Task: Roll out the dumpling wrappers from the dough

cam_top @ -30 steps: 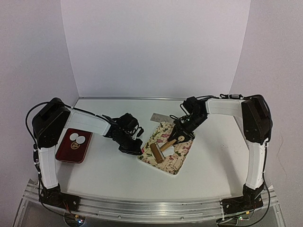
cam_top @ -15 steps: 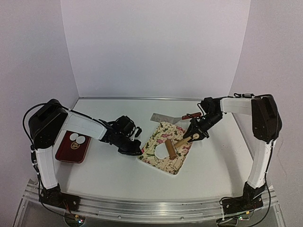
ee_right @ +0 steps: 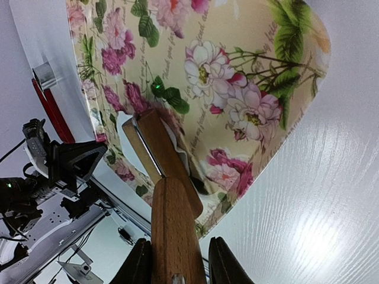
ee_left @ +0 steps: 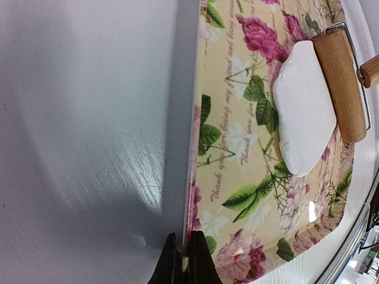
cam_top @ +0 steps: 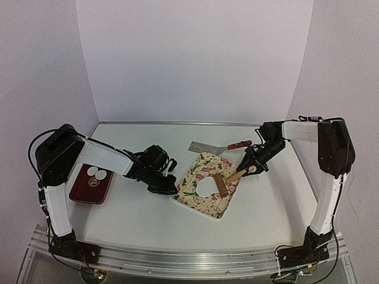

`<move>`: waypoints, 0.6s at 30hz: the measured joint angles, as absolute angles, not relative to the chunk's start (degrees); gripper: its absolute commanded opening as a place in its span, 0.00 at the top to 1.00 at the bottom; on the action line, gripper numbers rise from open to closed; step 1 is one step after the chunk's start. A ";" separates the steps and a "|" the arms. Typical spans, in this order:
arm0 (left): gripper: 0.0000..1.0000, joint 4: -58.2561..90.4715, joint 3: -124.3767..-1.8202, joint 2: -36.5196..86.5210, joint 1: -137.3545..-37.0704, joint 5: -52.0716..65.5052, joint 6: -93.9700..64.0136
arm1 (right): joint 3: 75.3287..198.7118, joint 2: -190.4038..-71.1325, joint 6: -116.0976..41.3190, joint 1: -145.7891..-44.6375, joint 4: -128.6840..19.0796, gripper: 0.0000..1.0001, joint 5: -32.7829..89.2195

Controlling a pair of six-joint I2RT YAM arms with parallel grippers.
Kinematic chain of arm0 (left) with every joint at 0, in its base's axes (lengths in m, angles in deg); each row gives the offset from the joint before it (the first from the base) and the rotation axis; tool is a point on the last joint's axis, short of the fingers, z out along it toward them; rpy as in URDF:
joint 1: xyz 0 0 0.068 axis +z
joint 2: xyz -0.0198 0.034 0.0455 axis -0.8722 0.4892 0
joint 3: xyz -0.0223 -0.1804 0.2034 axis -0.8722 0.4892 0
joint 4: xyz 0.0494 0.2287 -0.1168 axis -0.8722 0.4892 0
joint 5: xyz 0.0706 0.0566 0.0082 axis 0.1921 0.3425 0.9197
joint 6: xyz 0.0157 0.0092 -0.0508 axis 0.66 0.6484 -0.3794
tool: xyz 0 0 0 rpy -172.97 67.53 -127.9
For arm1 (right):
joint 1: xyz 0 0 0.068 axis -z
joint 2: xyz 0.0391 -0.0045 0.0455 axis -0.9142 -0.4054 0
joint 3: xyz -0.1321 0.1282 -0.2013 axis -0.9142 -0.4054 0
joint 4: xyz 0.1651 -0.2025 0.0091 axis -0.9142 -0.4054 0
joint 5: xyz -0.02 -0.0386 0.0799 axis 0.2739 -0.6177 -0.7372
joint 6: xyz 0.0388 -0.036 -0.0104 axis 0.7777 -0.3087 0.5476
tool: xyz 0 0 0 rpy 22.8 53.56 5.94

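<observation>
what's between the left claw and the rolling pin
The flowered board, with a flat piece of white dough on it right beside the pin; the left wrist view shows it best.

A floral board (cam_top: pixel 190 184) lies askew on the white table (cam_top: pixel 136 219). A red-handled metal scraper (cam_top: pixel 204 147) rests just behind it. A dark red tray (cam_top: pixel 87 193) sits well apart, left.

Cream floral board (ee_left: pixel 237 148), wht dough (ee_left: pixel 305 109), red tray (cam_top: pixel 83 193).

On the flowered cream rectangular board (ee_left: pixel 237 148), the wooden rolling pin (ee_left: pixel 342 83) has its handle cut off by the view's edge. Left of the board, 2 white round dumpling wrappers (cam_top: pixel 92 171) are too small to detail.
</observation>
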State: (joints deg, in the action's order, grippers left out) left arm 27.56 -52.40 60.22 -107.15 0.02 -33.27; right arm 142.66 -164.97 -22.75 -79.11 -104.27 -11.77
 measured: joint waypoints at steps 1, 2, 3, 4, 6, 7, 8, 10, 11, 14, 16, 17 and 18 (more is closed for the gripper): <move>1.00 27.56 -52.40 60.22 -107.15 0.02 -33.27 | 142.65 -164.96 -22.85 -78.96 -104.36 1.00 -11.78; 1.00 27.56 -52.40 60.22 -107.15 0.02 -33.27 | 142.64 -164.95 -22.95 -78.80 -104.45 1.00 -11.78; 1.00 27.56 -52.40 60.22 -107.13 0.00 -33.27 | 142.64 -164.95 -23.01 -78.60 -104.55 1.00 -11.78; 1.00 27.56 -52.40 60.22 -107.11 -0.03 -33.27 | 142.64 -164.94 -23.10 -78.33 -104.67 1.00 -11.78; 1.00 27.56 -52.40 60.22 -107.10 -0.05 -33.27 | 142.65 -164.87 -23.22 -77.80 -104.89 1.00 -11.78; 1.00 27.56 -52.40 60.22 -107.09 -0.06 -33.27 | 142.66 -164.82 -23.25 -77.54 -105.00 1.00 -11.77; 1.00 27.56 -52.40 60.22 -107.08 -0.07 -33.27 | 142.69 -164.80 -23.30 -77.29 -105.16 1.00 -11.73; 1.00 27.56 -52.40 60.22 -107.08 -0.09 -33.24 | 142.79 -164.80 -23.39 -76.96 -105.45 1.00 -11.56; 1.00 27.56 -52.40 60.22 -107.07 -0.11 -33.24 | 142.93 -164.80 -23.39 -76.87 -105.64 1.00 -11.44; 1.00 27.57 -52.55 60.22 -107.01 -0.28 -33.24 | 143.33 -164.72 -23.39 -76.75 -106.18 1.00 -10.78; 1.00 27.69 -52.73 60.25 -107.00 -0.29 -33.24 | 143.61 -164.50 -23.40 -76.69 -106.56 1.00 -10.08; 1.00 27.69 -52.73 60.25 -107.00 -0.29 -33.25 | 143.80 -164.32 -23.38 -76.65 -106.79 1.00 -9.63; 1.00 27.69 -52.73 60.25 -107.00 -0.29 -33.26 | 144.00 -164.12 -23.36 -76.59 -107.04 1.00 -9.06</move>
State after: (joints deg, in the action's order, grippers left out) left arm 27.69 -52.73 60.25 -107.00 -0.29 -33.26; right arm 144.00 -164.12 -23.36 -76.59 -107.04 -9.06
